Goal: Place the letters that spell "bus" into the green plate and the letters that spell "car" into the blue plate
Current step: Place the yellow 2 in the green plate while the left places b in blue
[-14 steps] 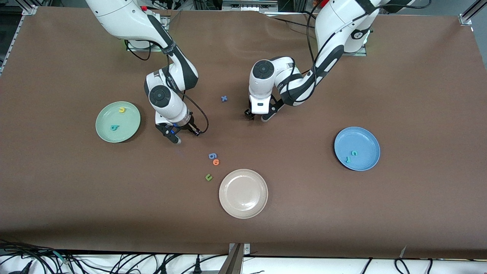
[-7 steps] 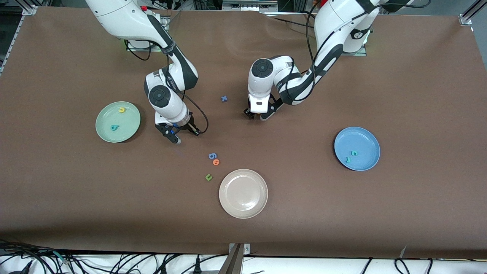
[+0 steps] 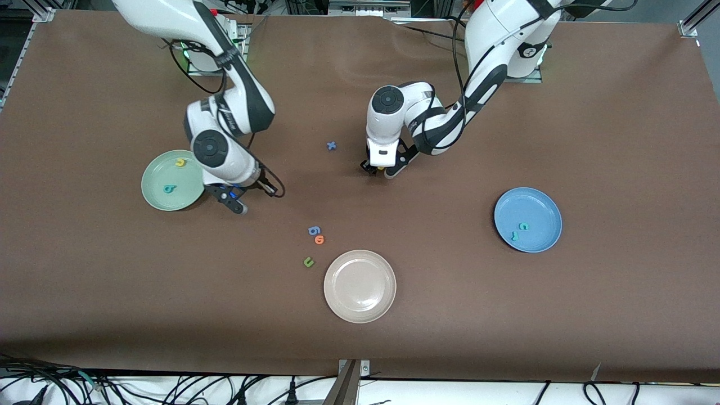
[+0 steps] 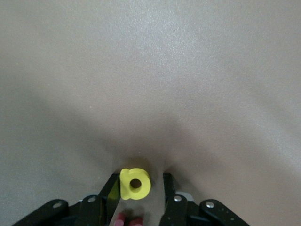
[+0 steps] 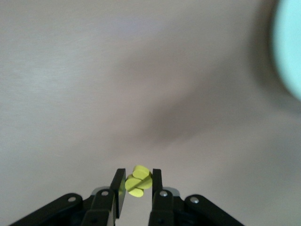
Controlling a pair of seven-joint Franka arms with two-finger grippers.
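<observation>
My right gripper [image 3: 235, 203] [image 5: 138, 173] is shut on the yellow "s" [image 5: 138, 181] and hangs over the table just beside the green plate [image 3: 154, 194], whose edge shows in the right wrist view [image 5: 289, 52]. That plate holds a yellow "u" [image 3: 180, 162] and a teal "b" [image 3: 169, 189]. My left gripper [image 3: 378, 170] [image 4: 140, 178] is low at mid-table. The yellow "a" [image 4: 135, 183] lies between its fingers, touching one, with a gap to the other. The blue plate [image 3: 537, 203] holds a teal "c" [image 3: 523, 226] and a teal "r" [image 3: 514, 235].
A cream-white plate [image 3: 360, 286] stands nearer the front camera at mid-table. Beside it lie a green "u" [image 3: 308, 261], an orange letter and a blue "6" [image 3: 314, 230]. A blue "x" [image 3: 332, 145] lies next to the left gripper.
My right arm has carried the yellow "s" toward the green plate. The left gripper's jaws have narrowed around the yellow "a"; that arm has barely moved.
</observation>
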